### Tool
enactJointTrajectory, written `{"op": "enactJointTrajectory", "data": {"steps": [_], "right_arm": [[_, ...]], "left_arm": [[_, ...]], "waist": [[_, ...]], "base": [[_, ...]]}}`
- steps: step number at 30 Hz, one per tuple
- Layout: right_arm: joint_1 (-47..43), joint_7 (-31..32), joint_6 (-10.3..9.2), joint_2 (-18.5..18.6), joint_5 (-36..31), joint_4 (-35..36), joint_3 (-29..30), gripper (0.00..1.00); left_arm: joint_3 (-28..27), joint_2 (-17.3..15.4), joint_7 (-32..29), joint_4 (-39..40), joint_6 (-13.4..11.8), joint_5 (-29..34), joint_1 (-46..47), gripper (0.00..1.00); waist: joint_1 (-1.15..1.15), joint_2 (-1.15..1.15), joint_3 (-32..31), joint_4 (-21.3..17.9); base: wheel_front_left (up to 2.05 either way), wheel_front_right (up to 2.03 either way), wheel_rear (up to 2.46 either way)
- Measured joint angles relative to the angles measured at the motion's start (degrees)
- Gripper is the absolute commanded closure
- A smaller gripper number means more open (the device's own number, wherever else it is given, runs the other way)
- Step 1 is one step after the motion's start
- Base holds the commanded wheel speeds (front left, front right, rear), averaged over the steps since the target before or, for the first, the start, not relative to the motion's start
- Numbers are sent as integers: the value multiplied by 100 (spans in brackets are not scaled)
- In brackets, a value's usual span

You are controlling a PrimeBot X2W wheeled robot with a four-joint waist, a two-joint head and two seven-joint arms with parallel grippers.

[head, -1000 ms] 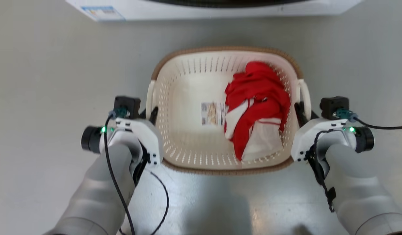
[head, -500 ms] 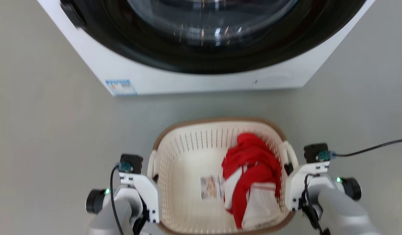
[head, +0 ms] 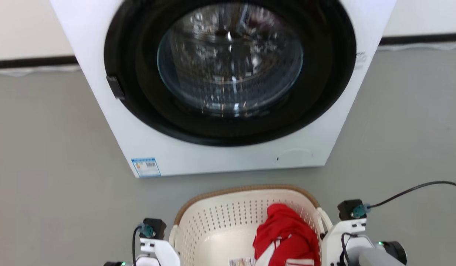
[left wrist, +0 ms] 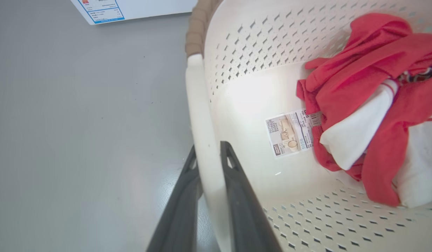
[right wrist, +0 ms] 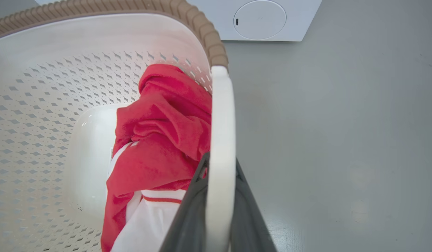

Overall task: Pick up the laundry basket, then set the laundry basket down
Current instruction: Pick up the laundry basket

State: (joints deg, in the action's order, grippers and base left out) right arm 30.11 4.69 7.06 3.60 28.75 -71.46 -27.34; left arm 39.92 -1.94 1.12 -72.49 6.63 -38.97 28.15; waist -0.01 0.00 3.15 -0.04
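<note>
Laundry basket [head: 246, 190]: cream perforated walls, brown woven-look rim. It sits low in the head view, in front of the washing machine [head: 228, 159] with a strip of grey floor [head: 46, 166] between them. Its base hangs clear of the floor.

Contents: a crumpled red and white garment [right wrist: 159, 140] lies against the robot's right-hand wall. A paper label [left wrist: 291, 133] lies flat on the bottom, its edge just under the cloth.

Left gripper [left wrist: 208, 150]: the two dark fingers are closed to a narrow gap around the white left handle [left wrist: 201, 115], one finger on the outside and one on the basket side.

Right gripper [right wrist: 221, 159]: the same hold on the white right handle [right wrist: 221, 115], which is pinched between the fingers, the garment just beside the inner finger.

We record the basket as held by both handles, between the two wrists.

Surroundings: the machine's round glass door [head: 229, 59] is framed in black, with a small blue-edged sticker [head: 146, 167] at its lower corner. A black cable [head: 409, 190] runs from the right wrist off to the right edge.
</note>
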Motion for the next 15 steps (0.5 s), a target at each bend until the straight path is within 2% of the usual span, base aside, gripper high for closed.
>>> {"op": "enactJointTrajectory", "data": {"steps": [6,15], "right_arm": [[-80,97,-1,1,222,33,-225,100],[-83,240,-7,9,481,27,-479,100]], "left_arm": [[138,-5,-113,16,0,-88,-84,100],[327,-32,-302,37,0,-261,-124,100]], "waist": [[1,0,-406,-21],[0,0,-642,-26]], "base": [[0,0,0],[0,0,0]]}}
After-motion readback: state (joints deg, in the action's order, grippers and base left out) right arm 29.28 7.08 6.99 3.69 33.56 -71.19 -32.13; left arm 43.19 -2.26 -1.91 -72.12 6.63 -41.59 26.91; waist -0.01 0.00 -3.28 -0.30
